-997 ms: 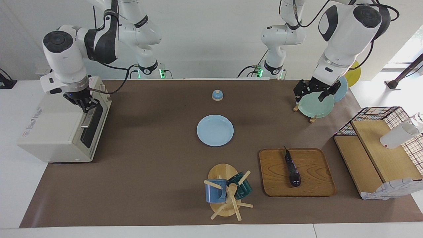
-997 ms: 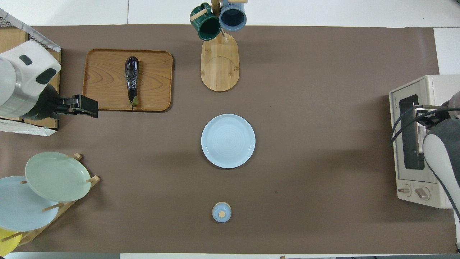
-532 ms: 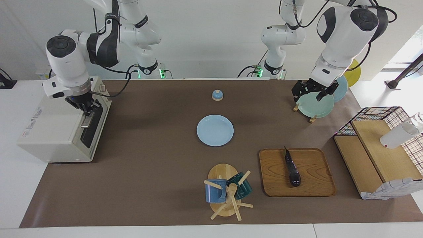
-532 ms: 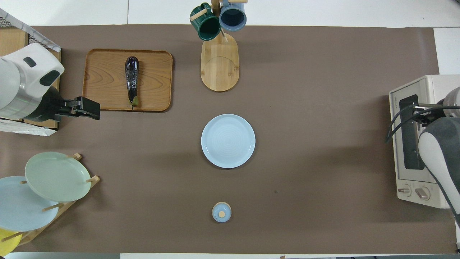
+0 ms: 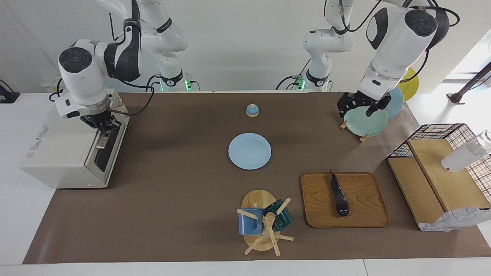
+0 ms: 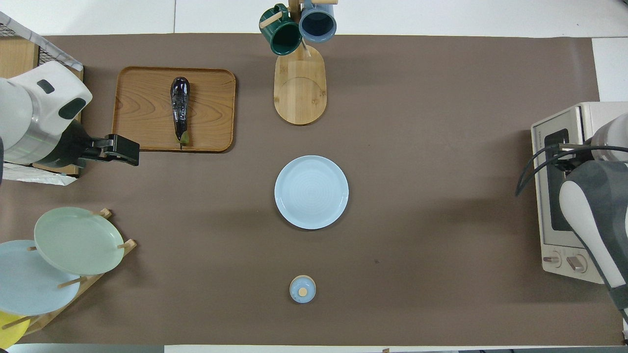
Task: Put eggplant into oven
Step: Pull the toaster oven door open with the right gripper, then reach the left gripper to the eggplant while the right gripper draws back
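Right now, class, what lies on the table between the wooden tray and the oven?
The overhead view shows the pale blue plate, the wooden stand with a green and a blue mug, and a small round blue item between the wooden tray and the oven.

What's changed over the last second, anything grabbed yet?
Nothing newly grabbed. The shut right gripper crept along the cream-white toaster oven door's top edge; the open left gripper eased slightly away over the table between the tray and the green plate. The dark purple eggplant stayed on its wooden tray.
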Available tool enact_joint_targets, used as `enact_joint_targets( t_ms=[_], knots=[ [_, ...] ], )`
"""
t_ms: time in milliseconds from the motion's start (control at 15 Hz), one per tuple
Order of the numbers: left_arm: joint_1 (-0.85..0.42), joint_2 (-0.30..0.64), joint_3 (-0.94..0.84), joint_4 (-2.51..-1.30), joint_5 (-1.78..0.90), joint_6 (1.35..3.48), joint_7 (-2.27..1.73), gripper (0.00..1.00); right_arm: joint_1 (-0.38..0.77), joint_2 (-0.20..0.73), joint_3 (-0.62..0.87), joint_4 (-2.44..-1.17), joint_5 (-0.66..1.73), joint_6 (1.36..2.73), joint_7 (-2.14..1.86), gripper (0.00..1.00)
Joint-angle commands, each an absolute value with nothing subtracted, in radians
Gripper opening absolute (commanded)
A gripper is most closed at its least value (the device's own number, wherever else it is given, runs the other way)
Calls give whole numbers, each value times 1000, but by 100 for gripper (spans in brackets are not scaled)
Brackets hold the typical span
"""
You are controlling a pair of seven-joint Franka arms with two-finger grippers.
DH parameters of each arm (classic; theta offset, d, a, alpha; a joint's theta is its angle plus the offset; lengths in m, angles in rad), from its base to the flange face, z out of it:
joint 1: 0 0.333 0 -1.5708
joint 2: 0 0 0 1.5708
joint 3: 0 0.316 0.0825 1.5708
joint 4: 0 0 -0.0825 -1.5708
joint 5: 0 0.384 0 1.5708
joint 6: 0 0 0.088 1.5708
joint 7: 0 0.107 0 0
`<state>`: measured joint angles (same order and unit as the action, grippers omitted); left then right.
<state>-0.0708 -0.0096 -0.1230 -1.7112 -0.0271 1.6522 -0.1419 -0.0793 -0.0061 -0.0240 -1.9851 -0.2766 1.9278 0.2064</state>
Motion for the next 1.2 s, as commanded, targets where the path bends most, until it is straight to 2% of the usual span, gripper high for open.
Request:
enact_joint_targets(
  t_ms=[0, 199, 465, 798, 1130],
  knots=[
    [-75, -29, -114, -1744, -63, 1687, -152, 100, -66, 18, -23, -2034, -250, 2017, 216, 0],
    [-78, 21, -114, -1744, -63, 1738, -153, 100, -45, 54, -23, -2040, -242, 2066, 216, 0],
    [-93, 142, -112, -1741, -63, 1879, -156, 100, -6, 94, -20, -2086, -210, 2195, 190, 0],
    [-107, 279, -110, -1727, -34, 2038, -153, 100, 21, 224, -8, -2099, -148, 2327, 186, 0],
    [-120, 423, -110, -1678, 50, 2170, -150, 100, 48, 267, -2, -2088, -130, 2338, 195, 0]
  ],
)
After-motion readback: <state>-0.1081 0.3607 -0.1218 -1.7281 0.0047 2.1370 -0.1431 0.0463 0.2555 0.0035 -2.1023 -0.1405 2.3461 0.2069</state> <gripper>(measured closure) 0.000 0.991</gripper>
